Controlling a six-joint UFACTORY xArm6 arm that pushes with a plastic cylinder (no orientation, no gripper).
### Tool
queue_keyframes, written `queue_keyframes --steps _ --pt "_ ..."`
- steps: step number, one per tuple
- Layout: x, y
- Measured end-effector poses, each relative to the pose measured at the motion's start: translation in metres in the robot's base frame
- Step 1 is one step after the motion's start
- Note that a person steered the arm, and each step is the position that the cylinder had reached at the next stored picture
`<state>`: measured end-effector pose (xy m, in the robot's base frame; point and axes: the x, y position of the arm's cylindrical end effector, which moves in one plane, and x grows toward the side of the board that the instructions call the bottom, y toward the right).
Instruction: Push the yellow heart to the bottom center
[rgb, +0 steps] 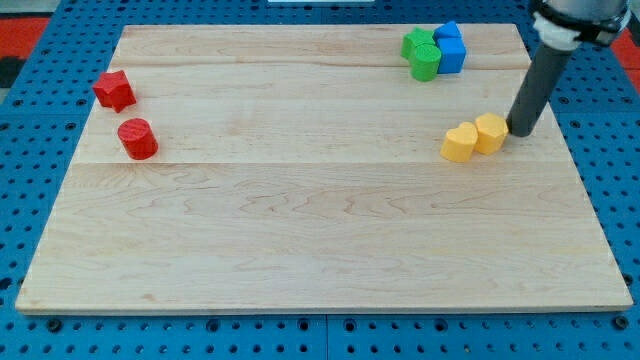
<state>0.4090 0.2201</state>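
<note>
Starting at the view's left of the tabletop (300, 240), you have a red star-shaped block (114, 90) and, just below it, a red cylinder (137, 138); both sit well apart from the action. Moving right along the top edge, a cluster of 2 green blocks (422, 55) and 2 blue blocks (450, 48) is packed together, touching. Below that cluster, on the view's right, lie 2 yellow blocks touching each other: the left yellow block (459, 143) and the right yellow block (491, 132). You can tell from here that the left one is the heart. My tip (521, 131) stands just beside the right one, at its right edge, seemingly touching. There is no pincer on this rig, only the rod, so nothing is grasped. Judging by position, the task is barely begun: the yellow pair sits right of centre at mid height, and the whole trip down and leftward to the bottom centre remains.
</note>
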Motion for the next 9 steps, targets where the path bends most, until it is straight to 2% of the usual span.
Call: queue_keyframes --steps 1,3,7,9 --pt "0.014 -0.031" --pt "-0.021 -0.008" --pt "-0.012 -0.077" --pt "0.012 -0.123"
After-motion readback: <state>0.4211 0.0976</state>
